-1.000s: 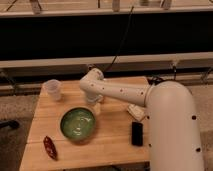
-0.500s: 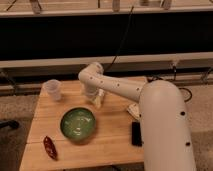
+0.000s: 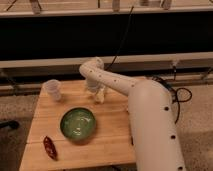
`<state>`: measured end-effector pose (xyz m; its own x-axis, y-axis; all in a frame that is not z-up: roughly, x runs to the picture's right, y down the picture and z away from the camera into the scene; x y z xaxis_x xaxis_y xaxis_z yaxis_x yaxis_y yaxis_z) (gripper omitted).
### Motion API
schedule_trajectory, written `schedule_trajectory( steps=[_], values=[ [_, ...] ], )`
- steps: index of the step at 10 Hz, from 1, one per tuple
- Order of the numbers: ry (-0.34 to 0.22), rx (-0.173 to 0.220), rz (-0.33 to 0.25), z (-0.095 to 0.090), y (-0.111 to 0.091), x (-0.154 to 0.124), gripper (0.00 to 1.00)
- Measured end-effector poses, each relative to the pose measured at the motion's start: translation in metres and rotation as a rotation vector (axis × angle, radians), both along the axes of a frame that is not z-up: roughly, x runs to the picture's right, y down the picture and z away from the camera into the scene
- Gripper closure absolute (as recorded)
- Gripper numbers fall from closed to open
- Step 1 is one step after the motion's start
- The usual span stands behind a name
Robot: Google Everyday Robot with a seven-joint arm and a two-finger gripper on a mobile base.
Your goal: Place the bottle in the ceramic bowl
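Note:
The green ceramic bowl [image 3: 78,123] sits on the wooden table [image 3: 110,135], left of centre, and holds nothing. My gripper [image 3: 98,94] hangs at the end of the white arm [image 3: 120,82], just behind and to the right of the bowl, low over the table. A small pale shape at the gripper's tip [image 3: 101,96] may be the bottle; I cannot tell it apart from the gripper.
A translucent plastic cup [image 3: 53,90] stands at the table's back left. A red object [image 3: 50,147] lies near the front left edge. The arm's thick white segment [image 3: 152,130] covers the table's right side. Cables [image 3: 180,95] lie at the right.
The arm's thick segment has swung left and farther from the camera, now covering the dark object on the right of the table. The gripper has stayed behind the bowl, its wrist a little higher.

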<state>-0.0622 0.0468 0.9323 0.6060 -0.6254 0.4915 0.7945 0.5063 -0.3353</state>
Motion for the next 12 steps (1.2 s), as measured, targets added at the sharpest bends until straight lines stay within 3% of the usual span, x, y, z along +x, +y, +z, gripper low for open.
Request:
schedule_trajectory(
  steps=[3,8,10,12],
  values=[
    [0.007,-0.006,-0.035,0.002,-0.01,0.015,0.2],
    [-0.073,-0.039,-0.115,0.026,-0.012,0.022,0.21],
    [-0.079,-0.043,-0.131,0.032,-0.011,0.025,0.35],
    [-0.071,-0.043,-0.135,0.037,-0.012,0.034,0.58]
  ],
)
